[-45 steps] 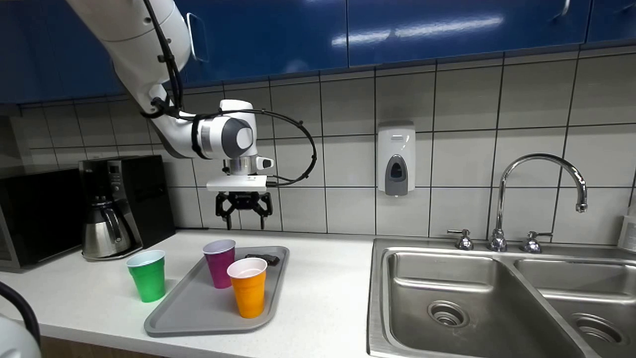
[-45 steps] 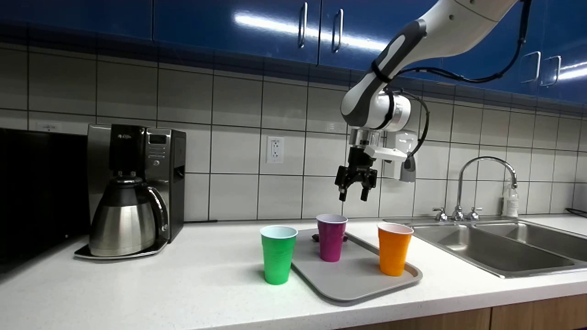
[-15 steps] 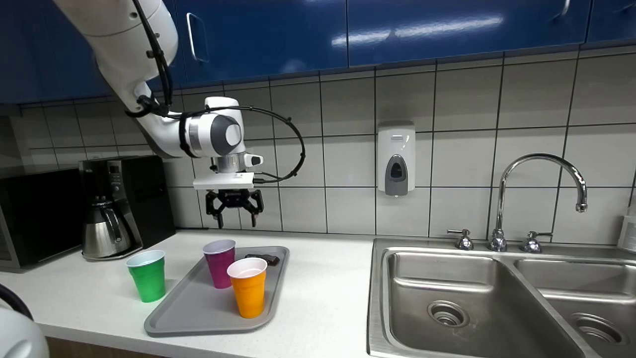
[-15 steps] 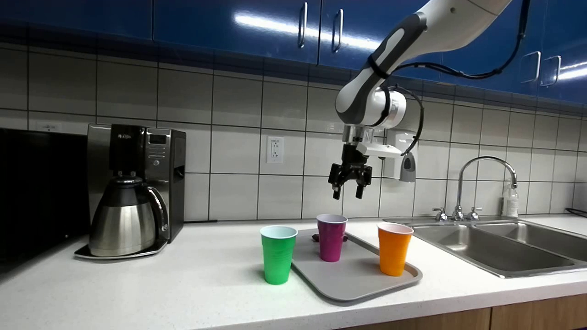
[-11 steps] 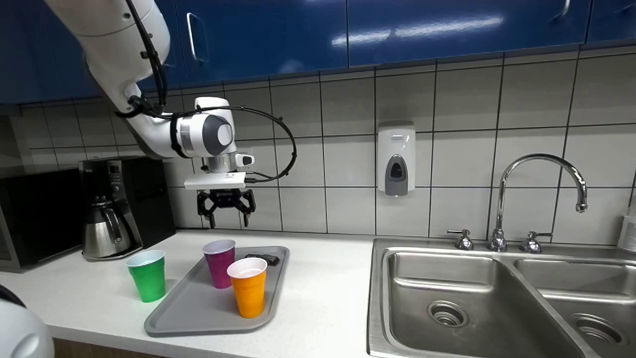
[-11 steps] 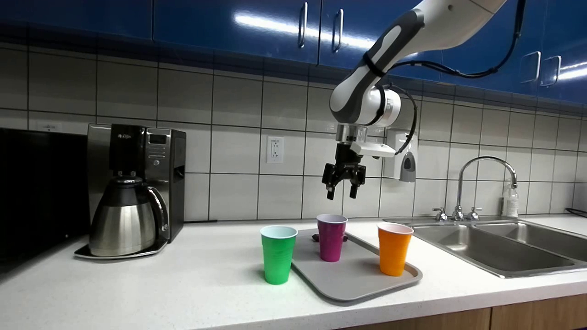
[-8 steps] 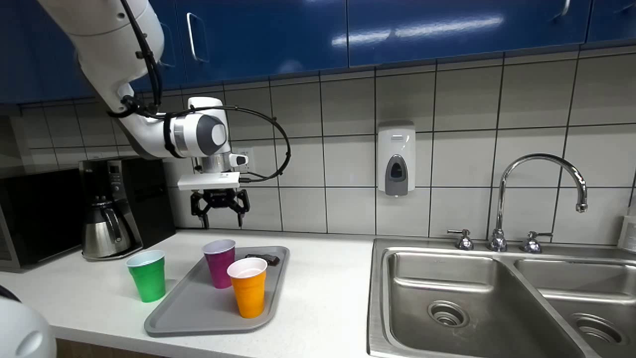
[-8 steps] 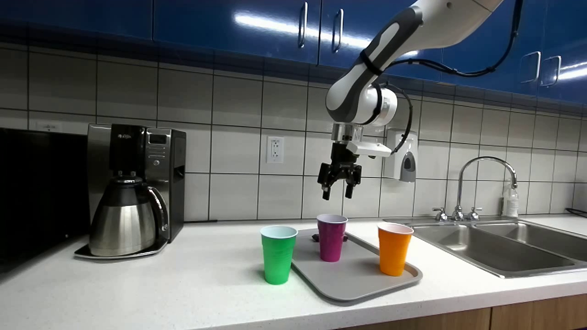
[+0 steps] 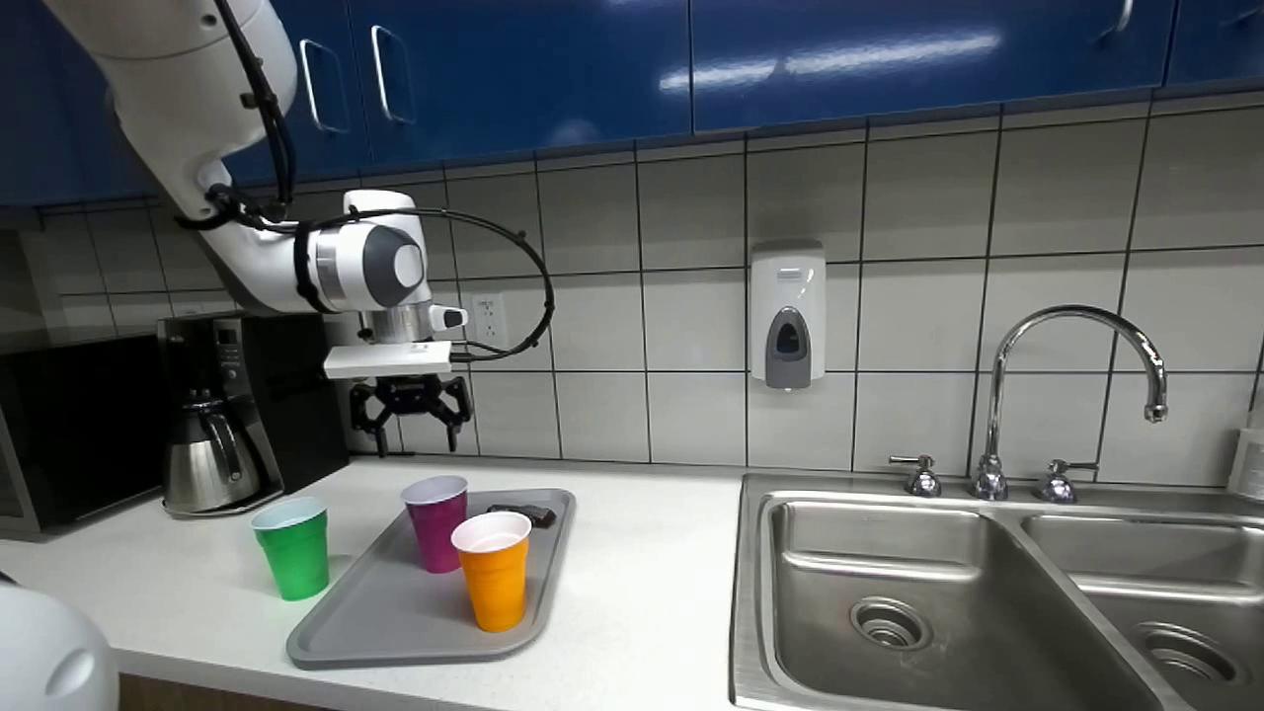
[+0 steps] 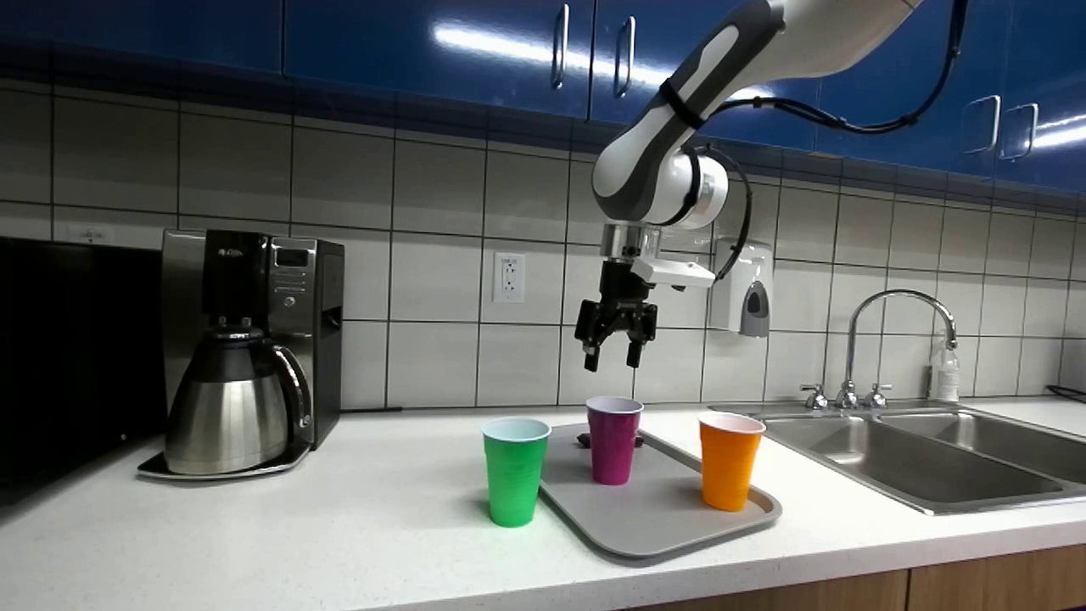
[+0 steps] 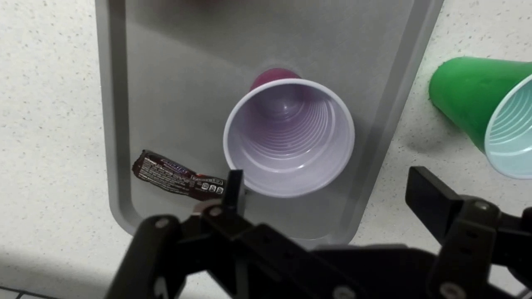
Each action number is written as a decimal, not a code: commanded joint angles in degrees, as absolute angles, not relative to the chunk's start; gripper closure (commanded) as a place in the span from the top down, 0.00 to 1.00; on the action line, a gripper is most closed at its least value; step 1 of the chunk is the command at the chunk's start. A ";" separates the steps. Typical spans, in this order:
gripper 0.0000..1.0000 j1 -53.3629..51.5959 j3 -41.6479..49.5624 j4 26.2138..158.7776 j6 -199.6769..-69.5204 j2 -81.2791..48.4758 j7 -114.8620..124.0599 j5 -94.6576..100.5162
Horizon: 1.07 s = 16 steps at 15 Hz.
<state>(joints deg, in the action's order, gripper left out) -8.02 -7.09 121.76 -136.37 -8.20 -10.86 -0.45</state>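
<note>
Wrist view: tray (image 11: 174, 87) holds 1 purple cup (image 11: 289, 137) and 1 brown packet (image 11: 176, 176).

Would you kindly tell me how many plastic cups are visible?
3: a green plastic cup on the counter beside the gray tray, plus a magenta plastic cup and an orange plastic cup, both on the tray. Any inside the blue cabinets would be hidden.
</note>
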 commanded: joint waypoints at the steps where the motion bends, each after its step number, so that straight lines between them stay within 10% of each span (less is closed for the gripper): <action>1: 1.00 -8.55 -7.93 124.57 -135.42 -4.82 -9.30 1.05; 16: 1.00 -11.81 -9.97 127.33 -134.90 -3.93 3.31 0.78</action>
